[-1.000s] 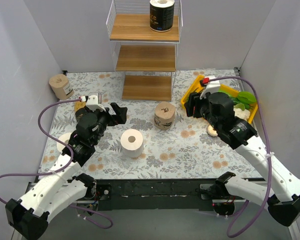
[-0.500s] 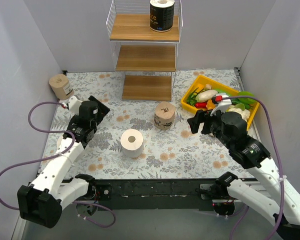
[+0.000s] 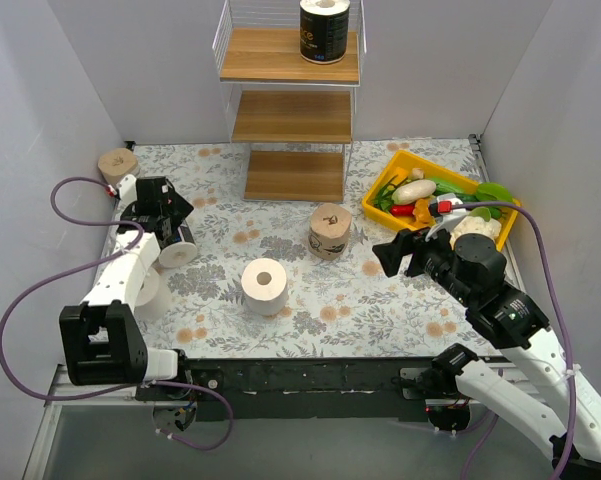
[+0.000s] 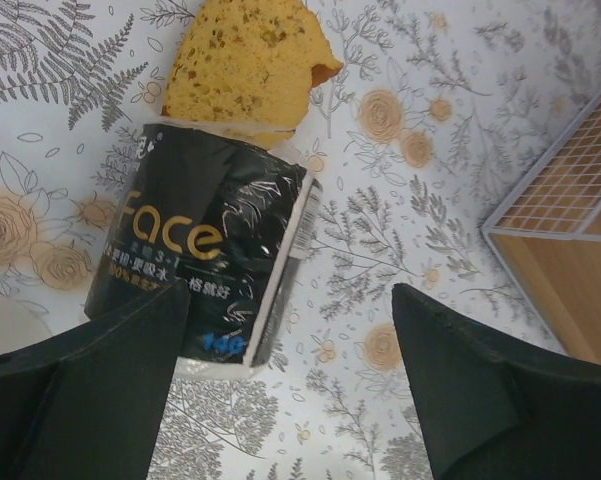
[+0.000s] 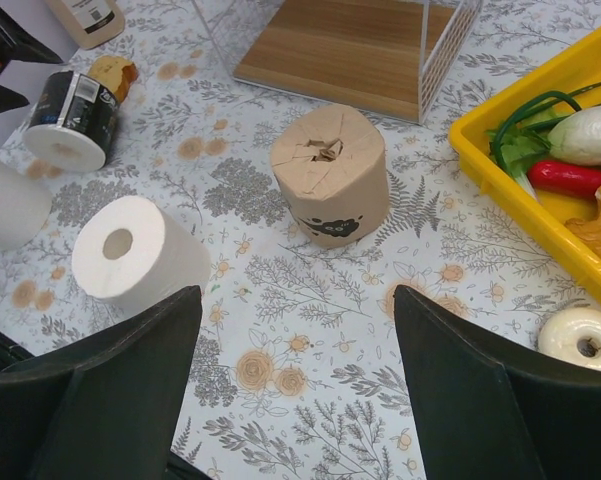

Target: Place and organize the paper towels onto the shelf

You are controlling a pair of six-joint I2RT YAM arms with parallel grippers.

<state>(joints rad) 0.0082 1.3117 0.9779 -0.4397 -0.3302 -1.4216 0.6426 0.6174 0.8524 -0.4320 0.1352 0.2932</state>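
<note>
A black-wrapped roll lies on its side at the left of the table. My left gripper is open just above it. In the left wrist view this roll lies by my left finger, with my gripper empty. A second black roll stands on the shelf's top board. One tan roll stands before the shelf, another at the far left. One white roll stands mid-table, another is half hidden by my left arm. My right gripper is open and empty; in its wrist view it is near the tan roll and the white roll.
A yellow tray of vegetables stands at the right, also in the right wrist view. A yellow slice of bread touches the lying black roll. A small white ring-shaped thing lies near the tray. The shelf's bottom board sits just behind the tan roll.
My left arm has swung left from mid-table to over the lying black roll. My right arm has drawn back from the tray toward the table's middle. No roll has moved.
</note>
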